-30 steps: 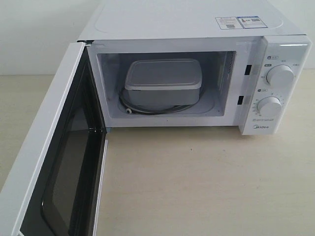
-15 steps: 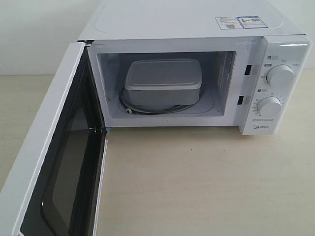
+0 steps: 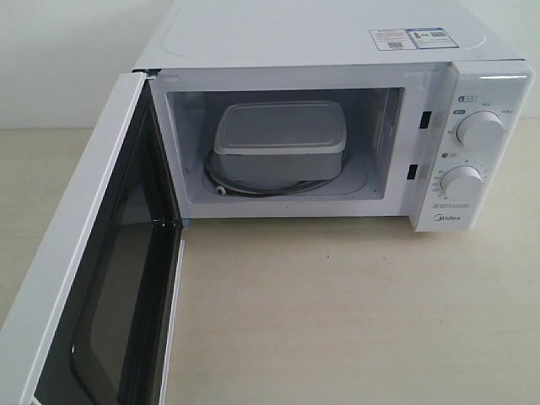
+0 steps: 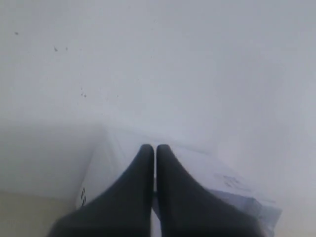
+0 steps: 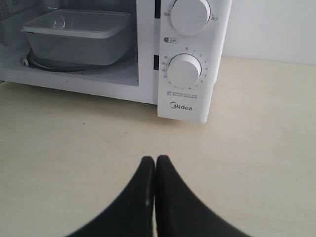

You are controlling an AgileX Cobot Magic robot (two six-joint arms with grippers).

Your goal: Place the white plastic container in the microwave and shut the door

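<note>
The white plastic container [image 3: 280, 139] with its flat lid sits inside the microwave [image 3: 321, 38], on the turntable ring in the cavity. The door [image 3: 93, 278] stands wide open, swung out to the left, its dark window facing right. Neither gripper shows in the exterior view. The right wrist view has my right gripper [image 5: 156, 159] shut and empty above the table, in front of the control panel, with the container [image 5: 74, 34] visible in the cavity. In the left wrist view my left gripper [image 4: 155, 148] is shut and empty, held up near the microwave [image 4: 113, 168], seen blurred against the wall.
Two round dials [image 3: 479, 131] [image 3: 462, 183] sit on the microwave's right panel. The beige table [image 3: 354, 312] stretches out in front of the oven. A white wall [image 3: 59, 51] stands behind it. Stickers [image 3: 412, 38] lie on the oven's top.
</note>
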